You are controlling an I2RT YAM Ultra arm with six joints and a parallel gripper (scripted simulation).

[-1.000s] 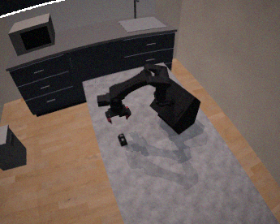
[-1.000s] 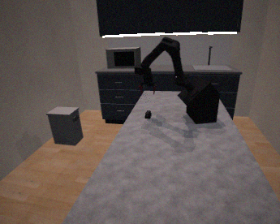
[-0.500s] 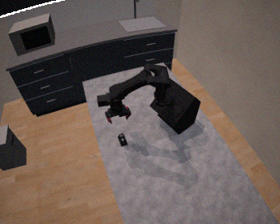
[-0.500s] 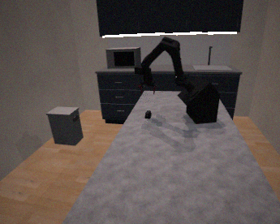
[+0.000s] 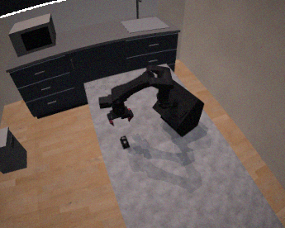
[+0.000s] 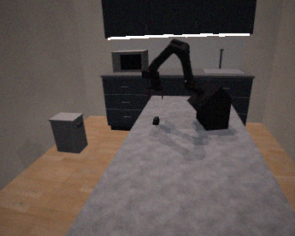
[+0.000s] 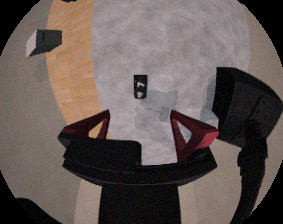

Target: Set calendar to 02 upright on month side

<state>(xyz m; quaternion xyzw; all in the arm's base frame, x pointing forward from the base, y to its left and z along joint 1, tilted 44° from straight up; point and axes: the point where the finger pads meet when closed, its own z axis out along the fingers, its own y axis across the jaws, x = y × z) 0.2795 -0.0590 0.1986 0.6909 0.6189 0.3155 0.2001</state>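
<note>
The calendar is a small dark tray with cubes on the grey table top, near its left edge. It also shows in the exterior view and, far below, in the wrist view, where pale marks show on it but no digit is readable. My gripper hangs high above the table, a little toward the cabinets from the calendar. Its red-tipped fingers are wide open with nothing between them. It also shows in the exterior view.
The arm's dark base block stands on the table to the right. Dark drawer cabinets with a microwave line the back wall. A grey bin stands on the wooden floor at the left.
</note>
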